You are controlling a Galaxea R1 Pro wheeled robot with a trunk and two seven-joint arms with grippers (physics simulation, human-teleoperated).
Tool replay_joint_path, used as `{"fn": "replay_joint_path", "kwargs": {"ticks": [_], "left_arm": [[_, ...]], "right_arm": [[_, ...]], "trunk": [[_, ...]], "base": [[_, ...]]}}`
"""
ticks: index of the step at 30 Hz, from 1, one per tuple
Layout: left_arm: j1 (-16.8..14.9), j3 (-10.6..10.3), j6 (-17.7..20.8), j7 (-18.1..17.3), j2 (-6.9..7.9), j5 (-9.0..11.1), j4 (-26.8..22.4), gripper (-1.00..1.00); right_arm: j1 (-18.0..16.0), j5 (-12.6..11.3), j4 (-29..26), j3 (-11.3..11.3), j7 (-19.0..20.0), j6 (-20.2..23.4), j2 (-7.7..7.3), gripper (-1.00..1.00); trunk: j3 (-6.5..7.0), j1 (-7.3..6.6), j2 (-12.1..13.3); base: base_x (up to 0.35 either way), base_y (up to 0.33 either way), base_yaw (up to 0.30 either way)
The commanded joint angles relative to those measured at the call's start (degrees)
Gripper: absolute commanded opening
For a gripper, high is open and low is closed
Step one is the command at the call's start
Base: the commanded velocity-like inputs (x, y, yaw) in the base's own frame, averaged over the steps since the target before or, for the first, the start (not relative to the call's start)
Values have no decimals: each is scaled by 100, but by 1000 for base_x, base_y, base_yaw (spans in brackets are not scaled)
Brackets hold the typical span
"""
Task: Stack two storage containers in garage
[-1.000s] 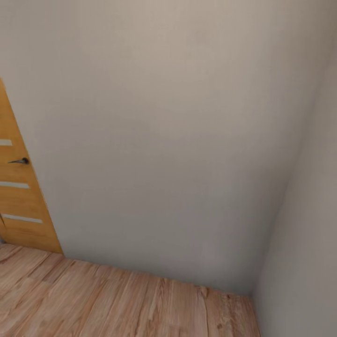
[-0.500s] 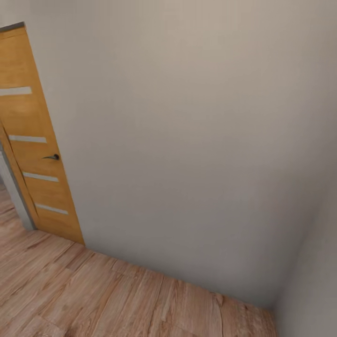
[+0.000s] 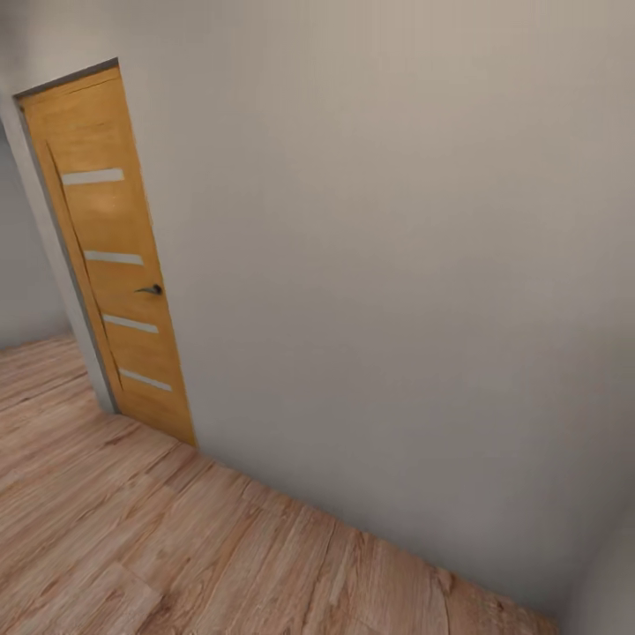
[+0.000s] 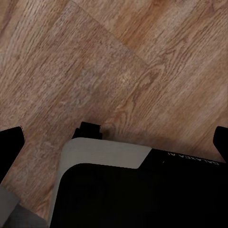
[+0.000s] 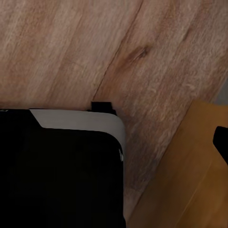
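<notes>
The two storage containers and the garage are out of view. In the left wrist view my left gripper [image 4: 115, 141] is open: its two black fingertips [image 4: 9, 142] stand far apart at the picture's edges, with nothing between them, above wood-plank floor [image 4: 142, 57] and my own black and grey base [image 4: 133, 190]. My right gripper's one visible fingertip [image 5: 221, 141] sits at the very edge of the right wrist view, far from the middle, holding nothing, over the same kind of floor [image 5: 71, 47].
A plain pale wall [image 3: 397, 265] faces me close ahead and meets a side wall [image 3: 610, 582] at the right. An orange wooden door [image 3: 115, 265] with a dark handle [image 3: 150, 289] stands at the left, an opening [image 3: 35, 291] beside it. An orange-brown panel [image 5: 190, 180] lies near my base [image 5: 57, 166].
The head camera has swung left: the door has slid rightward in the picture and now shows in full with the opening beside it. The right corner has almost left the picture.
</notes>
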Motion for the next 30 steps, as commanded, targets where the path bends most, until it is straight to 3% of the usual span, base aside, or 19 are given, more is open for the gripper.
{"fn": "replay_joint_path", "kwargs": {"ticks": [1,20,30], "left_arm": [[-4,10,2,-20,3,40,3,100],[-4,10,2,-20,32,49,3,100],[-4,10,2,-20,32,49,3,100]], "right_arm": [[-7,-37,15,48,-10,-31,-1,100],[-7,-46,15,39,40,-37,-17,100],[-7,-46,15,37,43,-40,-33,100]], "trunk": [[-7,0,-4],[-7,0,-4],[-7,0,-4]], "base": [[0,0,269],[3,0,270],[203,0,270]]}}
